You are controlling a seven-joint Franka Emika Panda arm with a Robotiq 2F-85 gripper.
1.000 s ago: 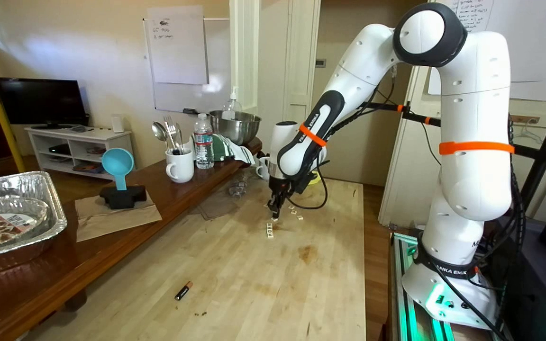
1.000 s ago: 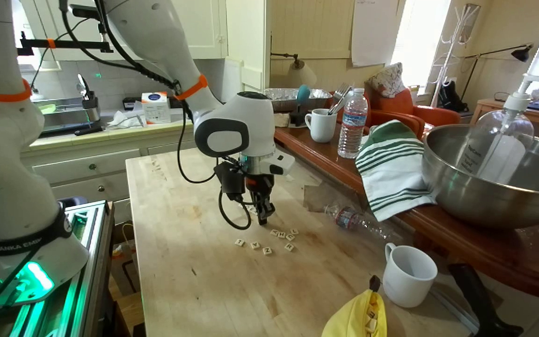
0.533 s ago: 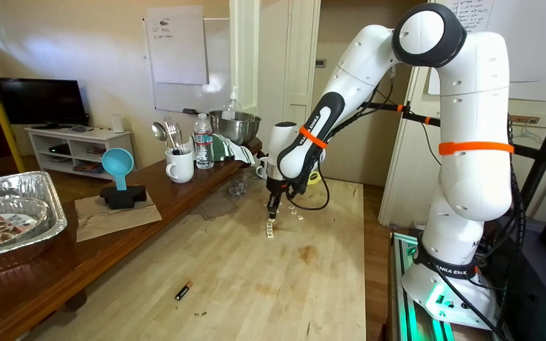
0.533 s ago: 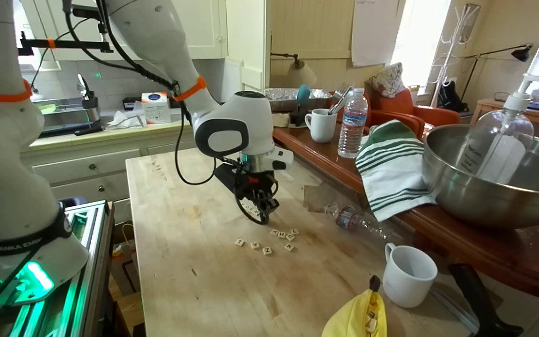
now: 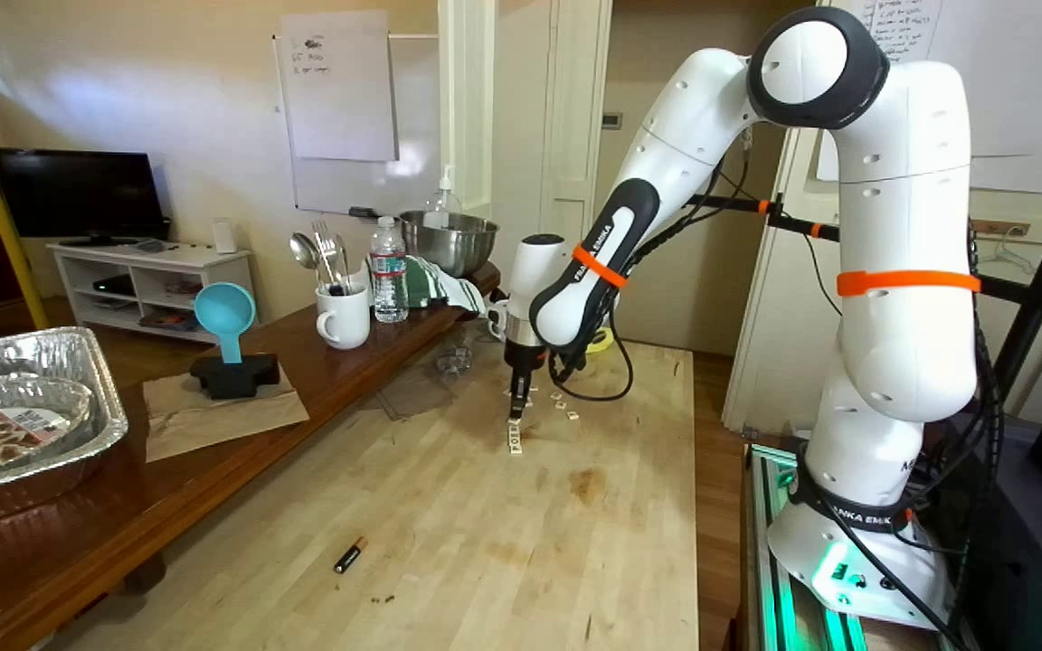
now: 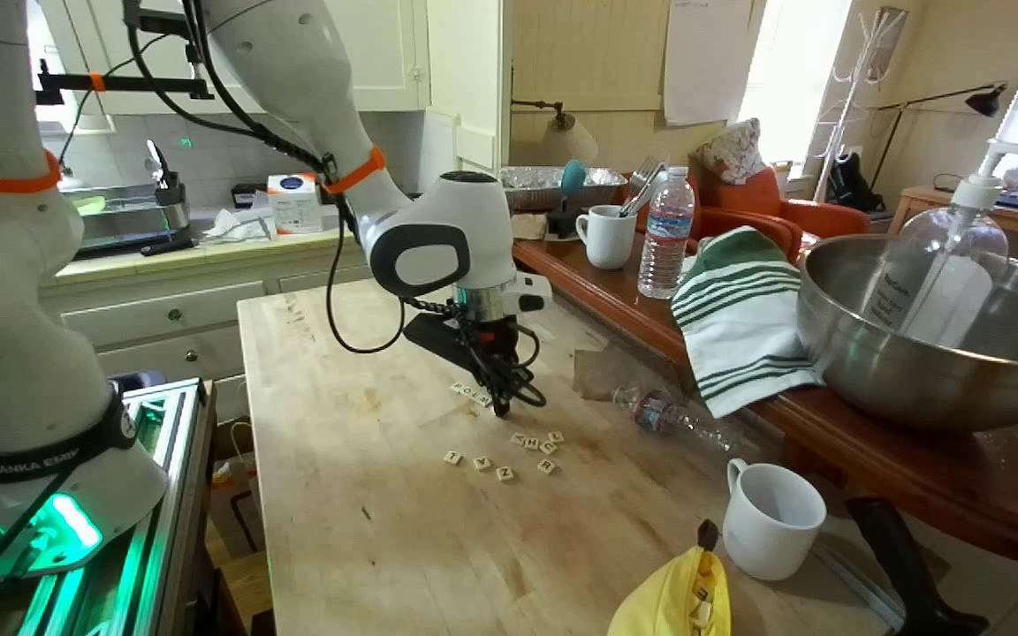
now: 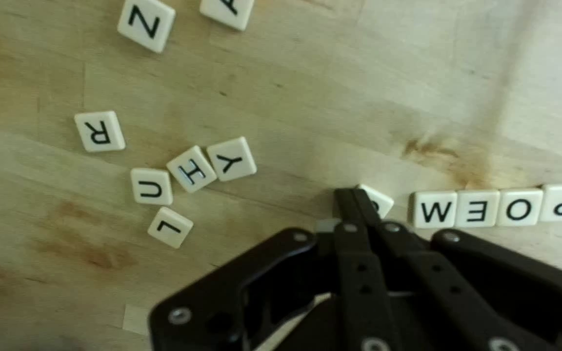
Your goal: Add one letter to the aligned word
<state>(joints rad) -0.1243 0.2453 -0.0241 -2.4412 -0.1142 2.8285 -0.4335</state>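
The aligned word is a row of small whitish tiles reading POEM (image 7: 499, 208) at the right of the wrist view. It also shows in both exterior views (image 5: 515, 439) (image 6: 470, 394). A loose letter tile (image 7: 379, 200) lies tilted just left of the M, a small gap away, with its letter mostly hidden by the fingers. My gripper (image 7: 354, 191) is shut, fingertips together and low at the table, beside that tile on the side away from the word. Nothing shows between the fingers. In both exterior views the fingertips (image 5: 517, 414) (image 6: 500, 410) are at the row's end.
Loose tiles lie on the table: R (image 7: 99, 131), H (image 7: 191, 168), Y (image 7: 232, 159), U (image 7: 151, 186), L (image 7: 170, 227), Z (image 7: 146, 23). A battery (image 5: 350, 554), a crushed bottle (image 6: 677, 419), a white mug (image 6: 774, 519) and a yellow pouch (image 6: 675, 594) are on the table too.
My gripper has turned and moved toward the POEM row, staying low. The loose tile beside it appears to have shifted closer to the row. The row shows more clearly in an exterior view.
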